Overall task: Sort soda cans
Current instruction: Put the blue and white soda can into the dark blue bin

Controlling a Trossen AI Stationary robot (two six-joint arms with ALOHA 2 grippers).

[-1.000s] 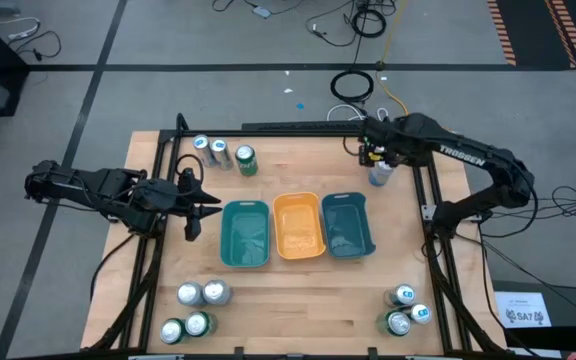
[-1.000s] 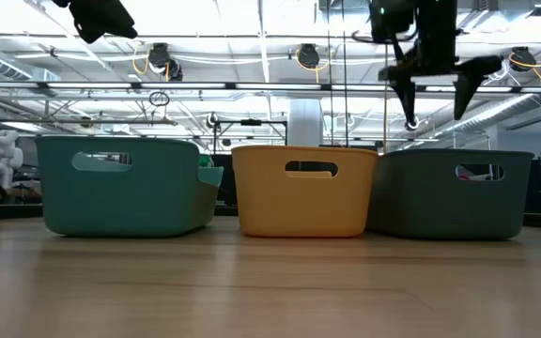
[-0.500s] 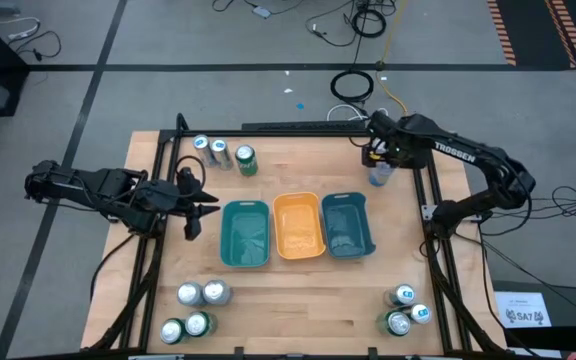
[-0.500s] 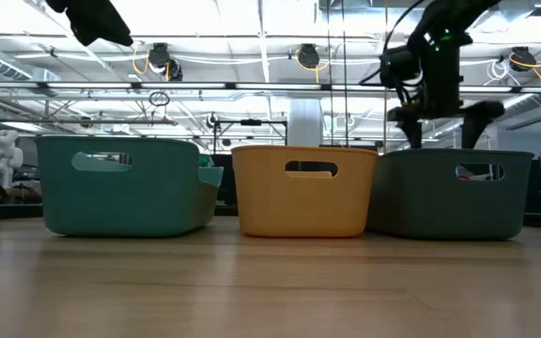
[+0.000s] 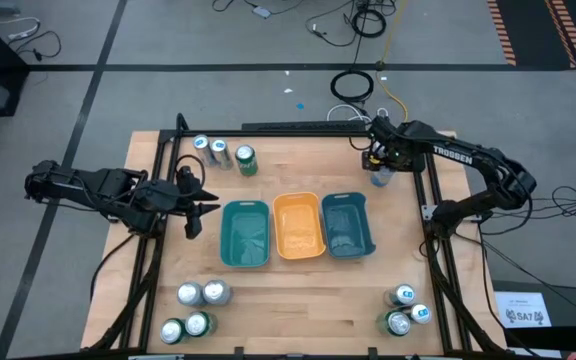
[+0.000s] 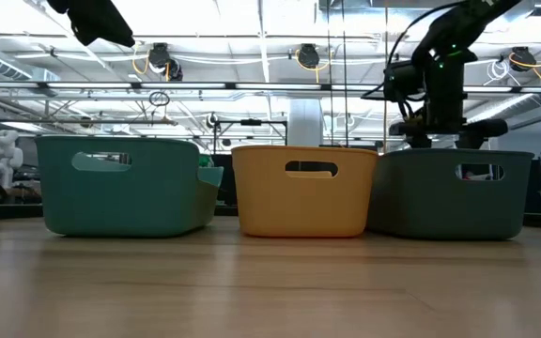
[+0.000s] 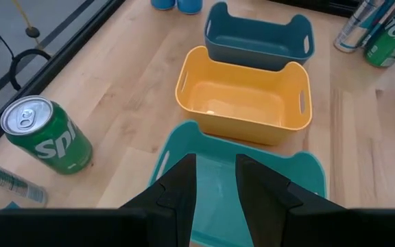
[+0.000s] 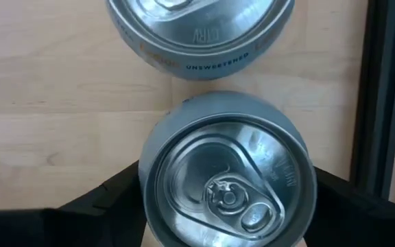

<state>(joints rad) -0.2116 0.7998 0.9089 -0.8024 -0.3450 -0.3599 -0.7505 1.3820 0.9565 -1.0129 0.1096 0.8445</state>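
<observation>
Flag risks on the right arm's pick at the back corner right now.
1. The right gripper straddles one can, and a second can stands almost against it; lifting or closing could knock that one over.
2. The table's dark frame rail runs beside the can, so a finger could strike it.

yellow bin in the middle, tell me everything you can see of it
The yellow bin is a rounded rectangular tub, plastic by its look, with a slot handle cut into each end wall. It stands upright on the wooden table, middle of three, between the teal bin and the dark blue bin, close against both. No cans inside; only a small pale speck shows on its floor.
</observation>
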